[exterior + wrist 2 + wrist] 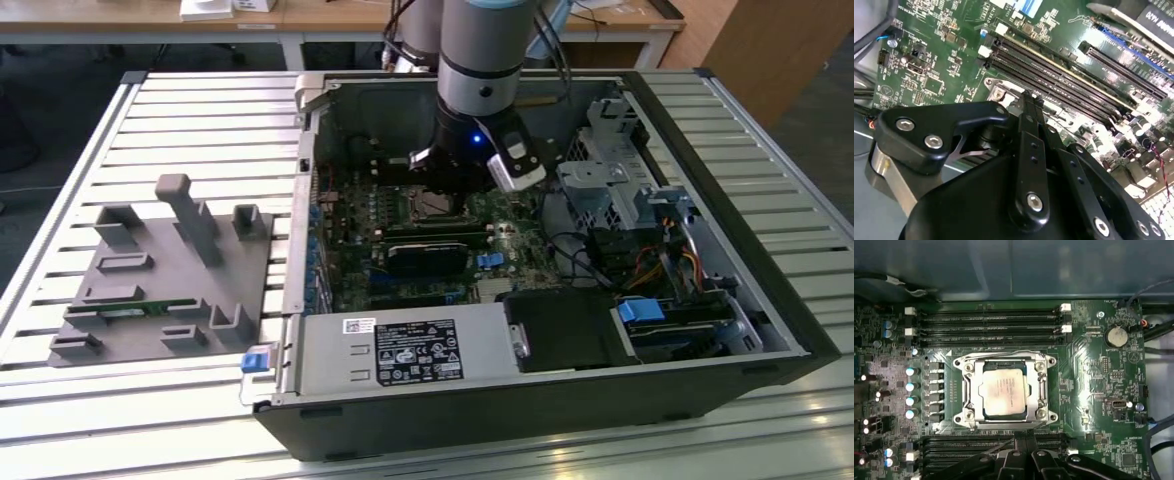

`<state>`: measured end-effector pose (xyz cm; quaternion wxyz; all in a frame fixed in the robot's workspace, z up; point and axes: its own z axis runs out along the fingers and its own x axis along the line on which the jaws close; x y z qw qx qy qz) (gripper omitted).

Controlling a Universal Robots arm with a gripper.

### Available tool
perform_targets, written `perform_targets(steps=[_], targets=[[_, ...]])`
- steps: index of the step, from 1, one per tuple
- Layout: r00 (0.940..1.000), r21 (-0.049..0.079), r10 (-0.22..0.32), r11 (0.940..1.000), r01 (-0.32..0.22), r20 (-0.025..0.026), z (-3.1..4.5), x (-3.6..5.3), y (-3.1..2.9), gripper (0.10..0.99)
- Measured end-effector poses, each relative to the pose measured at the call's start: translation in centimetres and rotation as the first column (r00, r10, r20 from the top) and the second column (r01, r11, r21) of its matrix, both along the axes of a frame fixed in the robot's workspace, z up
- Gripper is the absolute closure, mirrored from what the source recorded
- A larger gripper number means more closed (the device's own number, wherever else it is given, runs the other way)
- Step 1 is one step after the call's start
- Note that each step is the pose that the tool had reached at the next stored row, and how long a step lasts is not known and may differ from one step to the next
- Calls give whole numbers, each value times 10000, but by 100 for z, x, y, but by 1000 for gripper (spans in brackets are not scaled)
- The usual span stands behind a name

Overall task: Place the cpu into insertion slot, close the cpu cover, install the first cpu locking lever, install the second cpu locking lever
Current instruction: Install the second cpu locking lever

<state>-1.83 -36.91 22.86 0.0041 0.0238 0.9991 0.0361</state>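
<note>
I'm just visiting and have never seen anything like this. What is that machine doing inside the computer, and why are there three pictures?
The grey column is a robot arm reaching into an open computer case on a slatted table. That picture comes from a camera standing off the arm. The other two come from cameras riding on its wrist. The first wrist view looks at the green motherboard: the cpu, a silver square chip, sits in the insertion slot, with the cpu cover framing it. The black gripper hovers just beside it, holding nothing that I can see. A grey parts holder lies beside the case.
</note>
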Motion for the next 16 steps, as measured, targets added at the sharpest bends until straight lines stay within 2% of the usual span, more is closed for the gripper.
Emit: perform_targets(steps=[3,12,16], targets=[[10000,122,0,9999,0,1,-6,-92,-6,980],[10000,168,1,9999,-1,0,-36,-261,-19,980],[10000,195,2,9998,-2,-1,-70,-286,-31,980]])
